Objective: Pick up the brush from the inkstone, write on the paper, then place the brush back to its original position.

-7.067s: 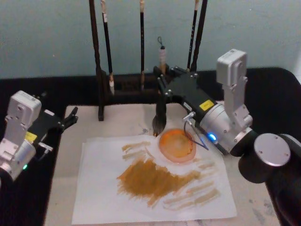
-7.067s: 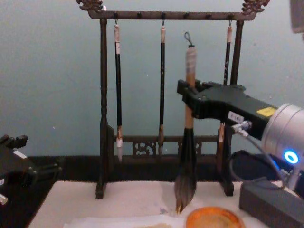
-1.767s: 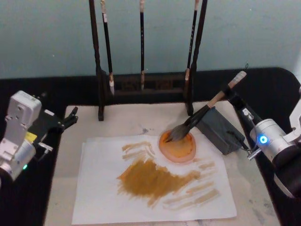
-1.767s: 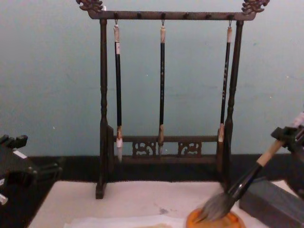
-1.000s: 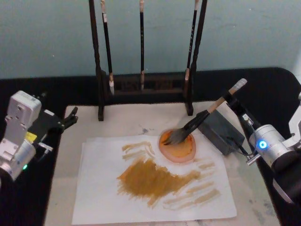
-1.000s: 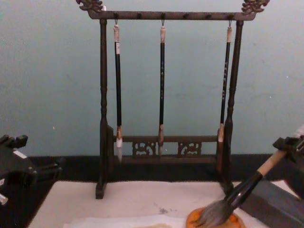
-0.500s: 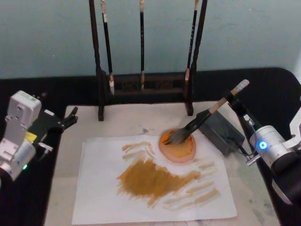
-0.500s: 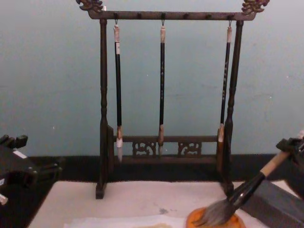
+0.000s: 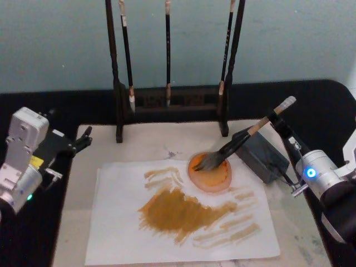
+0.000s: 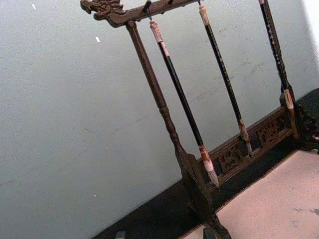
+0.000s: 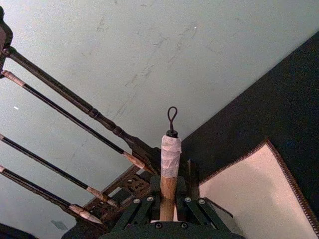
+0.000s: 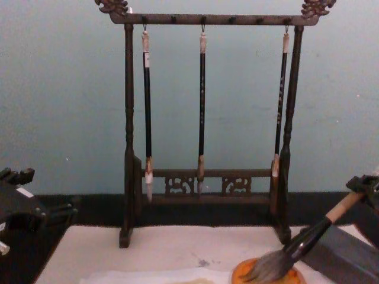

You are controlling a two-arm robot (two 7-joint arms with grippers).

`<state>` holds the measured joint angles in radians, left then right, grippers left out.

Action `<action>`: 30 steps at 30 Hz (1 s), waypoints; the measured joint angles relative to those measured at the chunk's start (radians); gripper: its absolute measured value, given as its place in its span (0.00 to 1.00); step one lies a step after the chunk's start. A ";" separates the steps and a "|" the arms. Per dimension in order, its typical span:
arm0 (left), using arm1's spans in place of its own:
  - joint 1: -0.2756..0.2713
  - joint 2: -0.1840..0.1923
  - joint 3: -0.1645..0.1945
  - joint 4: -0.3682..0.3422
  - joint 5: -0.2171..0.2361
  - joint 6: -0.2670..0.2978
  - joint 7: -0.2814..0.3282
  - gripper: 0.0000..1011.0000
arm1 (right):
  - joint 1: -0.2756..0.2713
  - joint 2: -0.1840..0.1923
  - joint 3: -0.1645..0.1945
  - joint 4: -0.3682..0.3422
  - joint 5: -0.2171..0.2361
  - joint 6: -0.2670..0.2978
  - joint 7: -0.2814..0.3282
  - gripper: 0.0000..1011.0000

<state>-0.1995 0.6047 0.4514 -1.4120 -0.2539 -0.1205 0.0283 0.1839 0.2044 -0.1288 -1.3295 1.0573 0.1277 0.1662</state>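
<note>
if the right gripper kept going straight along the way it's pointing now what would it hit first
Probably the wall at the back. The right gripper points about level toward it, across the large tan-handled brush, whose handle crosses over the grey rectangular block before its bristles reach the round orange inkstone. Depth is unclear.

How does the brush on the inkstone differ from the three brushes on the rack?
The brush has a thick tan handle and a bushy grey-brown head; the rack brushes are slim and dark with small tips. It leans slanted, head in the inkstone, handle over the grey block; they hang straight down. The right gripper is around its handle; they hang untouched. All have pale caps.
</note>
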 joint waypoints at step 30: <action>0.000 0.000 0.000 0.000 0.000 0.000 0.000 1.00 | 0.001 -0.002 0.003 0.000 -0.001 0.003 0.002 0.88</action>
<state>-0.1995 0.6047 0.4514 -1.4119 -0.2539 -0.1205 0.0283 0.1853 0.2026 -0.1260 -1.3292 1.0564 0.1309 0.1684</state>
